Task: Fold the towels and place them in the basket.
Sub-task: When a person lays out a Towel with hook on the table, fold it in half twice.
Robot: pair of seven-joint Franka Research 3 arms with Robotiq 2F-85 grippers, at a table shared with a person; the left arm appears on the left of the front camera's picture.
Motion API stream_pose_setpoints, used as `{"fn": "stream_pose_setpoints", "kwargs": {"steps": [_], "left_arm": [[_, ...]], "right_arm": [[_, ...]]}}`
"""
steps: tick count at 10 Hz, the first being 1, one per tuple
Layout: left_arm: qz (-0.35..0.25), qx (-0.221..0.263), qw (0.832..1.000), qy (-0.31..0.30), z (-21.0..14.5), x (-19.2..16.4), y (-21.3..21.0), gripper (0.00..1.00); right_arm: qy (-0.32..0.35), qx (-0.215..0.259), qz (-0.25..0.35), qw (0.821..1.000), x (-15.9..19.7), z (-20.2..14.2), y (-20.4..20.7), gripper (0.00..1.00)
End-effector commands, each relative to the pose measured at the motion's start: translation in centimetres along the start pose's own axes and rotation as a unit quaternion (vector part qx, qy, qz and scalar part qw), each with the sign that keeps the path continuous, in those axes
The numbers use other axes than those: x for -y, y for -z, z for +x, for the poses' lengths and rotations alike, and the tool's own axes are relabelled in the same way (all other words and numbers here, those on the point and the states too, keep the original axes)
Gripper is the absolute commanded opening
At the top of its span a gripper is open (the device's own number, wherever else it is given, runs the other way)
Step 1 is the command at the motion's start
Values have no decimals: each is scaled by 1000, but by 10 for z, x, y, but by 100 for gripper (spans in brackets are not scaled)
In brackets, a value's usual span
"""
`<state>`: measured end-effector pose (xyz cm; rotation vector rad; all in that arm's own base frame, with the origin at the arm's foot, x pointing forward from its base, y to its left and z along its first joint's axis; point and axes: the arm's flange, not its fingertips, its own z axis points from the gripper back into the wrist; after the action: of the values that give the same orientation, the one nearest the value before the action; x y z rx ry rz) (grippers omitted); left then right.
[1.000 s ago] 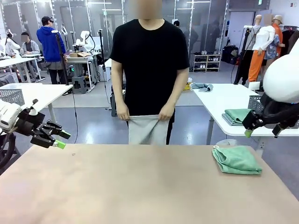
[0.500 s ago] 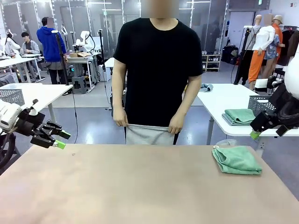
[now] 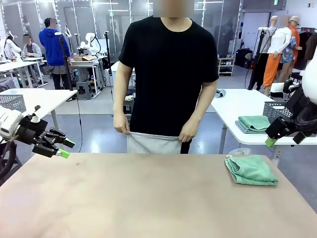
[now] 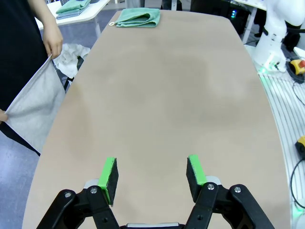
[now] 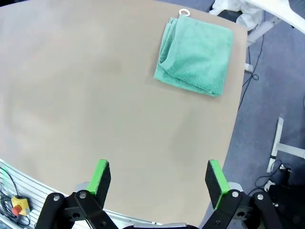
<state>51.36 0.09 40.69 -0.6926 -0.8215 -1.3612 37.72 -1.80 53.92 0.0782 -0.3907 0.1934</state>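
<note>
My left claw (image 3: pixel 66 148) hangs by the table's (image 3: pixel 148 203) left edge, jaws part-open, gripping nothing. At the far edge a person (image 3: pixel 168 74) holds a smooth grey towel (image 3: pixel 153 144), draped flat. The mint-green terry towel (image 3: pixel 251 170) lies folded and lumpy near the right edge. My right claw (image 3: pixel 285 140) gapes wide, empty.

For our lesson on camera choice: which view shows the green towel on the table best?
The right wrist view: it looks down on the whole green towel, folds and loop clear. The front view shows it at a low angle; the left wrist view, small and far off.
</note>
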Motion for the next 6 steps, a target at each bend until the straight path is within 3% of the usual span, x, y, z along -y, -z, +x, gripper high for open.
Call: {"fn": "stream_pose_setpoints", "kwargs": {"steps": [1, 6], "left_arm": [[1, 1, 1000, 6, 0, 1, -1, 73], [1, 1, 1000, 6, 0, 1, -1, 73]], "right_arm": [[2, -4, -3, 1000, 0, 1, -2, 100], [2, -4, -3, 1000, 0, 1, -2, 100]]}}
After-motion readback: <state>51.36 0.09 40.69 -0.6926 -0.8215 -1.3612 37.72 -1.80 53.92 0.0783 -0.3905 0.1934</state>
